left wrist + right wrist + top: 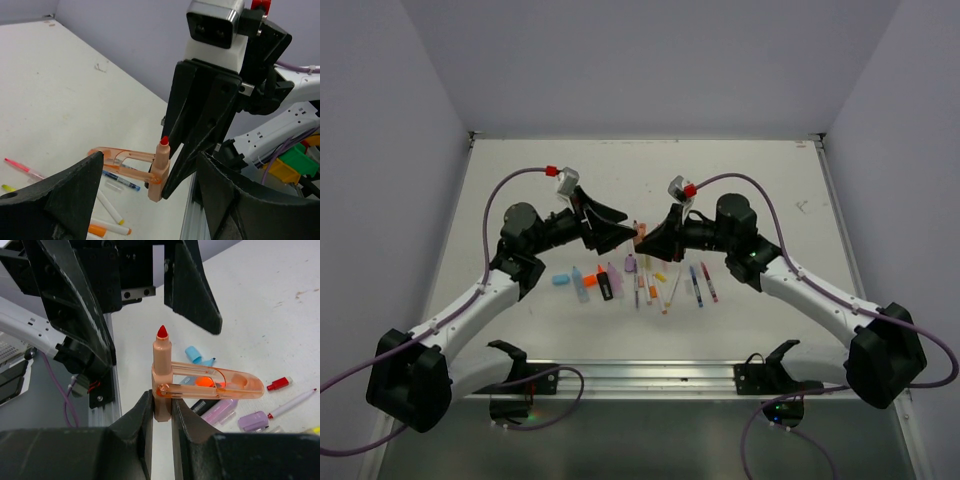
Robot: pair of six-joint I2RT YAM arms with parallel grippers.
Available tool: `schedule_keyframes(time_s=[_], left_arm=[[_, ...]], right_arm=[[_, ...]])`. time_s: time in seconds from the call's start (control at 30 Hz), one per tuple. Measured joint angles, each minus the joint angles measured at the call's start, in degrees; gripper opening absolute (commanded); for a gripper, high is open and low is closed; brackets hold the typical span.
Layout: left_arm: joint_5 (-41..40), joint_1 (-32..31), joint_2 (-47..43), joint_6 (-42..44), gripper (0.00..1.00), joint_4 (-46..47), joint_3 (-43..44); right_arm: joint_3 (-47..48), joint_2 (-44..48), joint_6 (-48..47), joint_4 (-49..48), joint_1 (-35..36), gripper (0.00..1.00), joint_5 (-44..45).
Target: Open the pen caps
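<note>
Over the scattered pens (650, 280), right gripper (161, 405) clenches an uncapped red-tipped marker (162, 365); left gripper (150, 160) gapes released; next, probably: pass it to the left gripper.

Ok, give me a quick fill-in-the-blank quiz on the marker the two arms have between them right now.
1. The right fingers are shut on the upright peach marker, whose bare tip is ____ in colour.
2. The left fingers stand ____, gripping nothing.
3. The translucent cap is ____ the tip, jutting sideways from the barrel.

Missing words: red; open; off
</note>
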State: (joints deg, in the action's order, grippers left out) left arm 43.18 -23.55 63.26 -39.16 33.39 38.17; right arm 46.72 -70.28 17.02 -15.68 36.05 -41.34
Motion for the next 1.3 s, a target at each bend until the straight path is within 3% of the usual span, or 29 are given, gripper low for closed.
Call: schedule_keyframes(time_s=[0.27,0.57,0.83,0.97,1.17,1.3], left_arm=[[0.3,-1.1,1.0,0.0,0.70,0.8,-1.2],[0.5,-2.0,2.8,0.0,0.48,2.5,-1.2],[0.3,-2.1,3.1,0.4,0.22,2.7,-1.3],[-0.4,-2.1,3.1,0.9,0.10,2.8,-1.4],[-2.3,-2.2,2.3,2.7,0.05,1.1,-1.4],[-9.0,-2.4,-0.6,6.6,0.03,-5.0,-1.4]], right_arm=[[1.3,-2.5,0.5,-0.5,0.0,0.09,-0.3],[1.3,-2.9,1.0,-0.6,0.0,0.09,-0.4],[1.3,-4.2,1.0,-1.2,0.0,0.09,-0.5],[1.3,-4.3,1.4,-1.9,0.0,0.25,-0.9],[0.7,-4.1,2.0,-2.0,0.0,0.60,-0.8],[-1.4,-2.6,1.1,-0.5,0.0,0.72,0.1]])
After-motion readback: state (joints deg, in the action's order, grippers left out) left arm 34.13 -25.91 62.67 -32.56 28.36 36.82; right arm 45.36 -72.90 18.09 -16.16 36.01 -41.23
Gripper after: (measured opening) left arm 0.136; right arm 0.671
